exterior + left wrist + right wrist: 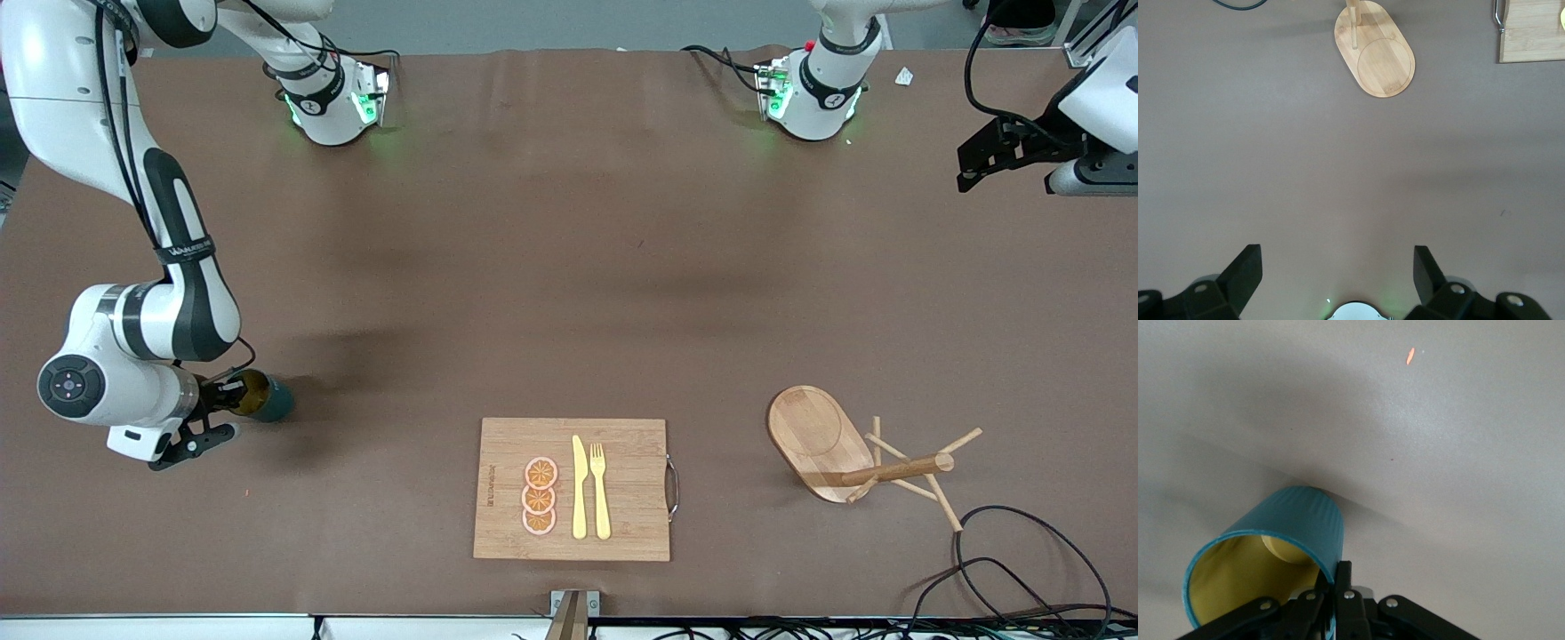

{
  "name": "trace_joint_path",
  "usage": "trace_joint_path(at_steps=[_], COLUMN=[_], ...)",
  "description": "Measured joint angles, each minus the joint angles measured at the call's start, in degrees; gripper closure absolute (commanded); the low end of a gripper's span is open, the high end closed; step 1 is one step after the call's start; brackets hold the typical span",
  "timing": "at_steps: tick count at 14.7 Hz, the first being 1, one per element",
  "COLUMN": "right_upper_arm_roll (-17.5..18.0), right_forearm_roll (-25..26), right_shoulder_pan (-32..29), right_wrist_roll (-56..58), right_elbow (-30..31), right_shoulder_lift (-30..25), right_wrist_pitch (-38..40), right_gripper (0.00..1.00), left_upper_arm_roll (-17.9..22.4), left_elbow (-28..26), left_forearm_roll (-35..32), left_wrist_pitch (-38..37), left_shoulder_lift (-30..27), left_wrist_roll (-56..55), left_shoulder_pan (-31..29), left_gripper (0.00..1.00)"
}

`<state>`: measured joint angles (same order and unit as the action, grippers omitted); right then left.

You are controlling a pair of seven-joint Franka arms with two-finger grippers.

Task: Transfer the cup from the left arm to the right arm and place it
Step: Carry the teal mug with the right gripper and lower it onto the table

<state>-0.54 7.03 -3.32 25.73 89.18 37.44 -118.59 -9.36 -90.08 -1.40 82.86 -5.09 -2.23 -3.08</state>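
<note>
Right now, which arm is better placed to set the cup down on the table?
The right arm. Its gripper already has its jaws shut on the teal cup's rim, low over the table. The left gripper waits open and empty, up by its base.

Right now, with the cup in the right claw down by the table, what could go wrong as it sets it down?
1. The right claw pinches only the rim of the cup, so the cup may twist or slip.
2. The cup is about upright; released like this, it could wobble on the table.
The left claw waits open, up at its end of the table.
</note>
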Motion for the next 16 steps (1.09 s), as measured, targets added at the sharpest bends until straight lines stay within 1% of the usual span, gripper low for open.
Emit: trace_joint_path(at_steps=[1,3,4,8,9,10,11,14,16], right_upper_arm_roll=[0.0,0.1,0.1,0.2,0.3,0.4,0.5,0.8,0.9], right_forearm_roll=[-0.1,-0.8,-1.3,-1.7,-1.7,-1.7,-1.7,-1.7,-1.7], right_shoulder_pan=[-0.2,-0.3,-0.3,-0.4,-0.4,-0.4,-0.3,-0.3,-0.2], right_wrist_roll=[0.0,0.0,0.0,-0.1,-0.1,-0.1,-0.1,-0.1,-2.2], right_elbow=[0.0,0.0,0.0,-0.2,-0.4,-0.7,-1.4,-4.8,-6.6], right_shoulder_lift=[0.0,0.1,0.1,0.1,0.0,0.0,-0.1,-1.8,-4.7], right_wrist_pitch=[0.0,0.0,0.0,0.0,-0.1,-0.1,-0.2,-0.2,2.0], right_gripper=[0.83,0.59,0.55,0.3,0.22,0.06,0.0,0.0,0.0], left_upper_arm_roll=[0.0,0.0,0.0,0.0,0.1,0.1,0.1,0.2,0.1], left_elbow=[0.0,0.0,0.0,0.0,0.0,0.0,0.0,0.0,0.0], left_forearm_roll=[0.0,0.0,0.0,0.0,0.0,0.0,0.0,0.0,0.0], left_wrist_pitch=[0.0,0.0,0.0,0.0,0.0,0.0,0.0,0.0,0.0], left_shoulder_lift=[0.0,0.0,0.0,0.0,0.0,0.0,0.0,0.0,0.0], left_wrist_roll=[-0.1,-0.1,-0.1,-0.1,-0.1,-0.1,-0.1,-0.1,-0.1], left_shoulder_pan=[0.0,0.0,0.0,-0.1,-0.1,-0.2,-0.2,-0.2,-0.1], left_gripper=[0.0,0.0,0.0,0.0,0.0,0.0,0.0,0.0,0.0])
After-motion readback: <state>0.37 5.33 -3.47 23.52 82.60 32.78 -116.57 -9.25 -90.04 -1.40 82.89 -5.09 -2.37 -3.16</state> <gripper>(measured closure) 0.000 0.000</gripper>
